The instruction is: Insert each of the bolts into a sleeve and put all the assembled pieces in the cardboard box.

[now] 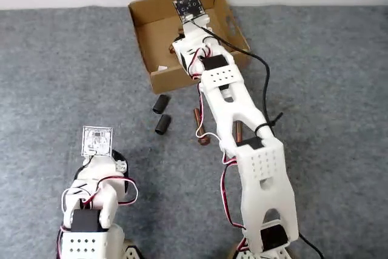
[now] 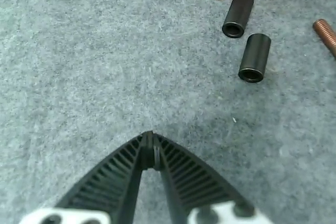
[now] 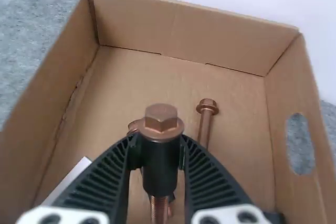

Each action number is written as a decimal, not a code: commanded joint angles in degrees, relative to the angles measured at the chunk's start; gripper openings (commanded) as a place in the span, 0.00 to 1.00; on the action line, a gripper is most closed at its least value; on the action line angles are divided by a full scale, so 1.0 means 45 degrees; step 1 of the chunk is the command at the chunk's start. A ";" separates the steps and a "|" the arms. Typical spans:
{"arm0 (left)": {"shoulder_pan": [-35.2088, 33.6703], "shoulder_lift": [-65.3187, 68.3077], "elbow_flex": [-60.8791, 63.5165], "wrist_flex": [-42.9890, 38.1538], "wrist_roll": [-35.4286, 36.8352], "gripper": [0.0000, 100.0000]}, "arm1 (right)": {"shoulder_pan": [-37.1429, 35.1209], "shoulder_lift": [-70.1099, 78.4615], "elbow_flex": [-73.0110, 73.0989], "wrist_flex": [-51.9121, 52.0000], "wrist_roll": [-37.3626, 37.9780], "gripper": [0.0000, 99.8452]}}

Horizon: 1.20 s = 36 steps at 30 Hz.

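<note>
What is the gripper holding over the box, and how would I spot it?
Find the cardboard box at the carpet's far edge. The right gripper hangs over it, shut on a black tube with a copper bolt through it; the loose bolt lying beside it in the box is bare.

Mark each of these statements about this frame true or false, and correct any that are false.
1. The right end effector grips a bolted sleeve over the cardboard box. True.
2. The left end effector is wide open. False: its fingers are closed together with nothing between them, above the carpet.
3. A loose sleeve and a second sleeve lie on the carpet outside the box. True.
4. Both of those sleeves stand upright. False: each lies on its side.
5. The box holds nothing. False: a copper bolt lies on its floor.
</note>
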 commanded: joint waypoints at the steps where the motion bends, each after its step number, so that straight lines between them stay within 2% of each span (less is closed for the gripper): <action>1: -0.0078 -0.0117 -0.0049 -0.0332 0.0645 0.00 | 0.0088 0.0283 -0.1641 0.0088 0.0313 0.01; 3: -0.0078 -0.0117 -0.0049 -0.0332 0.0801 0.00 | 0.0049 0.0518 -0.1778 0.0674 0.0723 0.03; 7: -0.0078 -0.0117 -0.0049 -0.0332 0.0860 0.00 | 0.0049 0.0557 -0.1836 0.1592 0.0899 0.16; 9: -0.0078 -0.0117 -0.0049 -0.0332 0.0860 0.00 | 0.0068 0.0537 -0.1856 0.1963 0.0899 0.19; 15: -0.1133 -0.0117 -0.0049 -0.0567 0.0860 0.00 | 0.0049 0.0107 -0.2208 0.2178 0.0899 0.10; 20: -0.1387 -0.0117 -0.0049 -0.0684 0.0879 0.00 | -0.0186 -0.0967 -0.2227 0.3878 0.0821 0.00; 25: -0.1387 -0.0117 -0.0049 -0.0684 0.0879 0.00 | -0.0479 -0.1963 -0.2227 0.6281 0.0723 0.01; 36: -0.1387 -0.0117 -0.0049 -0.0703 0.0879 0.00 | -0.1651 -0.3214 -0.2227 1.0813 -0.1934 0.01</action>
